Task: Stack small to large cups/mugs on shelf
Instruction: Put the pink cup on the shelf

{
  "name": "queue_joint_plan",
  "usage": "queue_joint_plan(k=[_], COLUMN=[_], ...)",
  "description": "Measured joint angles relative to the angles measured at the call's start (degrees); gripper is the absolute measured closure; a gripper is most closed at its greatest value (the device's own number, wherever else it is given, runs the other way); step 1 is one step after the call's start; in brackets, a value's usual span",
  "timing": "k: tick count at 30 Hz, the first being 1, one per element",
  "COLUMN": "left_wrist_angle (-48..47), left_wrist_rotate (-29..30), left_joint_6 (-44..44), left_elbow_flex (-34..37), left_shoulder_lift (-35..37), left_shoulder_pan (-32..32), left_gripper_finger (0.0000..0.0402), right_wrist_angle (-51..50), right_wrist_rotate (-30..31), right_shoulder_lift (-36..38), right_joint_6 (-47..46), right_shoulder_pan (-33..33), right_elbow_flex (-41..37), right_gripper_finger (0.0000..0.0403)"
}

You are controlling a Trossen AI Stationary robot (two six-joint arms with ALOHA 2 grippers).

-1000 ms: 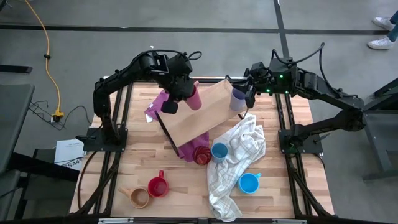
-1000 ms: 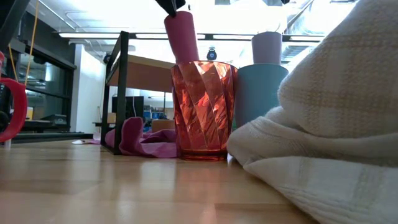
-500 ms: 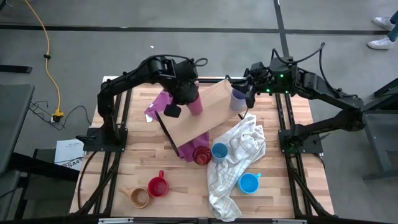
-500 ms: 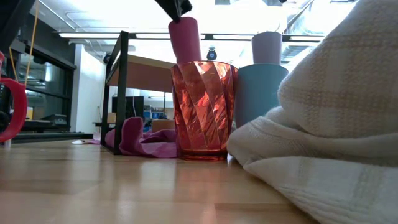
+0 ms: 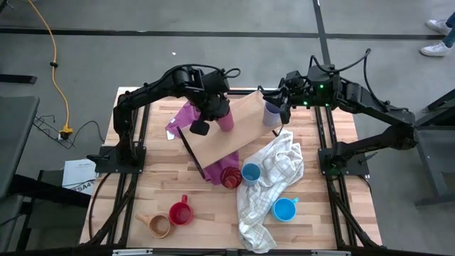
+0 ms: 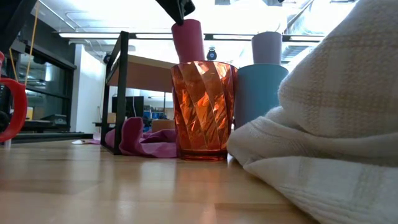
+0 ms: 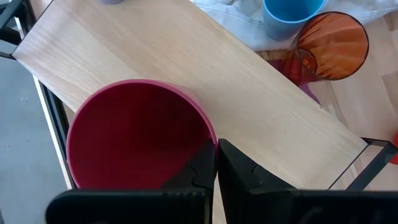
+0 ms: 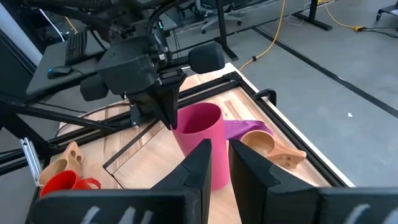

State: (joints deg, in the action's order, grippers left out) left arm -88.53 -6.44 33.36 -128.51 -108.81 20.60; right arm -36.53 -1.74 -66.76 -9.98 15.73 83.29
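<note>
My left gripper (image 5: 215,112) is shut on a magenta tumbler (image 5: 225,119) above the left part of the shelf (image 5: 242,131), a light-wood board on a black frame. A lavender tumbler (image 5: 271,114) stands upright on the board's far right end. My right gripper (image 5: 283,107) hovers just beside and above it, its fingers a narrow gap apart with nothing between them. An orange faceted tumbler (image 5: 229,177) and a blue cup (image 5: 250,173) stand on the table by the shelf's near corner. My left gripper pinches the magenta tumbler's wall at the rim (image 7: 209,135), one finger inside the cup and one outside. The fingers come from above, slanting down. The tumbler hangs mouth up and slightly tilted over the board; the orange tumbler hides whether its bottom touches the board.
A white checked towel (image 5: 274,178) sprawls over the table's right half, with a blue mug (image 5: 284,210) beside it. A red mug (image 5: 180,212) and a tan mug (image 5: 158,225) sit near left. A purple cloth (image 5: 181,121) lies under the shelf's far left, and another tan mug (image 8: 273,149) sits beside it.
My left gripper has carried the magenta tumbler a little toward the table's right and near edges over the shelf board and slightly down. The tumbler stays mouth up and tilted in the hold.
</note>
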Motion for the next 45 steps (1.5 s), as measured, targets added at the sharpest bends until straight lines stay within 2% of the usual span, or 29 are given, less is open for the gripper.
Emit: queue_joint_plan(k=[7,17,28,37,45], left_wrist_angle=[0.17,0.57,3.73,6.32,10.98], left_wrist_rotate=[0.02,0.02,0.02,1.11,1.86], left_joint_6=[0.03,0.55,0.29,0.70,-1.68], left_elbow_flex=[0.00,0.00,-0.01,-5.70,-6.12], left_shoulder_lift=[0.00,0.02,0.02,0.09,2.91], left_shoulder_pan=[0.00,0.00,0.00,0.00,-0.11], left_gripper_finger=[0.0398,0.0361,0.0357,0.0357,0.0357], right_wrist_angle=[-0.02,0.02,0.04,0.62,2.04], right_wrist_rotate=[0.00,0.00,0.01,-0.07,-6.43], right_shoulder_lift=[0.00,-0.02,-0.02,-0.04,-1.61], right_joint_6=[0.02,0.04,0.64,1.03,1.46], right_shoulder_pan=[0.00,0.00,0.00,0.00,-0.03], right_elbow_flex=[0.00,0.00,0.00,0.00,0.02], right_gripper_finger=[0.0354,0.0354,0.0354,0.0354,0.0354])
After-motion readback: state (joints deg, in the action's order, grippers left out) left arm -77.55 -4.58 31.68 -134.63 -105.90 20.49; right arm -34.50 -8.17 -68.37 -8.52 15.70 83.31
